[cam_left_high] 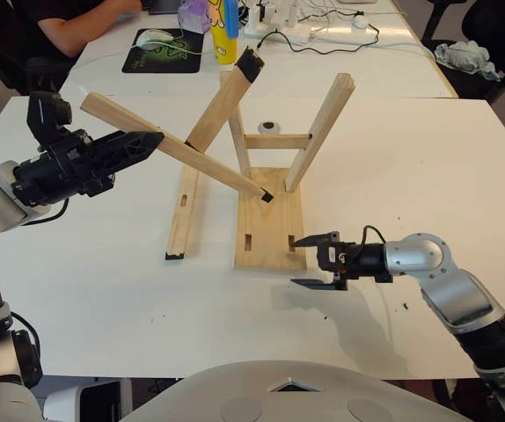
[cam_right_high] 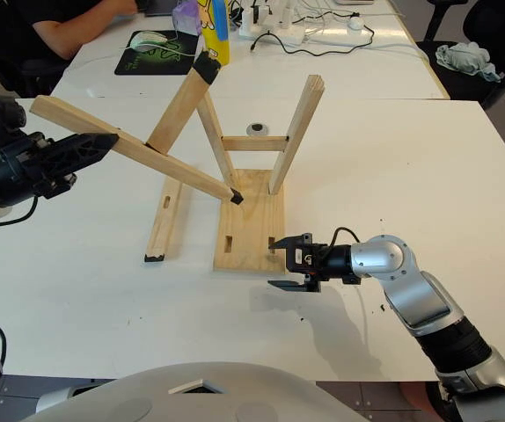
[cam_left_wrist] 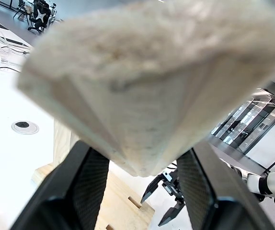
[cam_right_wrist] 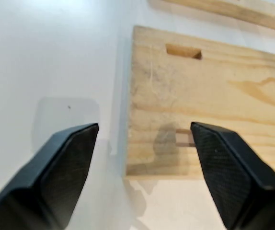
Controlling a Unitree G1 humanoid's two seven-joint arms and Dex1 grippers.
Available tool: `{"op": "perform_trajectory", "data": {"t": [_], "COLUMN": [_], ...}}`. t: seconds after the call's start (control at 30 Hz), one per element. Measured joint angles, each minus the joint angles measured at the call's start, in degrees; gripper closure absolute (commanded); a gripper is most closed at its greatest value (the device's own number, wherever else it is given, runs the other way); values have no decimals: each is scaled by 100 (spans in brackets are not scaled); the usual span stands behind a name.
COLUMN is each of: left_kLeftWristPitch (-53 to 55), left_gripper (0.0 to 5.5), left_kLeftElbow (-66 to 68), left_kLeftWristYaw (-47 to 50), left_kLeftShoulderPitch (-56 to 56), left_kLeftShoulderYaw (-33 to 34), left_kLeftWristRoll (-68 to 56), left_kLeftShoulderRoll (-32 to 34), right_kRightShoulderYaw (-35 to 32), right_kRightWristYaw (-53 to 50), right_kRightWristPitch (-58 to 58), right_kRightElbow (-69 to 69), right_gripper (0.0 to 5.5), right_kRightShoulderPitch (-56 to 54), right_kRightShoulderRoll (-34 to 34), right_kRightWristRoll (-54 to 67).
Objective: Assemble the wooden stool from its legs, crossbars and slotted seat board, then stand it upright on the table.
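Right gripper [cam_left_high: 296, 262]: spread open, held at the seat board's [cam_left_high: 266, 236] near edge.
Seat board: laid flat on the table [cam_left_high: 411, 176].
Left gripper [cam_left_high: 151, 141]: clenched on a slanted leg [cam_left_high: 208, 164], its tip set at the board.

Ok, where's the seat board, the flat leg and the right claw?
seat board [cam_left_high: 268, 230]: left eye view, bare middle.
flat leg [cam_left_high: 182, 220]: left eye view, its middle.
right claw [cam_left_high: 295, 262]: left eye view, between fingertips.
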Motion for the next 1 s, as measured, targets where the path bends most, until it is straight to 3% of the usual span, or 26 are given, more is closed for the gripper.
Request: {"op": "perform_trajectory", "data": {"t": [0.4,0.7,0.83,1.0], "left_kLeftWristPitch": [-49,-1008,-1199,-1290], "left_gripper": [344,344,344,344], "left_kLeftElbow": [-475,-844,-927,-1139], "left_kLeftWristYaw": [134,422,277,48], "left_kLeftShoulderPitch": [93,-51,-267,-348], "left_kLeftShoulderYaw": [-161,-715,-939,-1259], "left_kLeftWristRoll": [235,1762,2092,2397], "left_kLeftShoulderRoll": [-202,-393,-378,-290], "right_kRightShoulderYaw": [-193,-480,-967,-1969], "right_kRightWristYaw": [-342,-335,-146,-703], "right_kRightWristPitch": [-748,-739,363,2333], "right_kRightElbow": [997,1412,867,-98], "right_gripper": [192,192,192,266], "right_kRightShoulderPitch": [-650,-740,-699,-438], "right_kRightShoulderRoll": [236,238,432,1112], "right_kRightWristRoll": [-493,-433,897,3174]}}
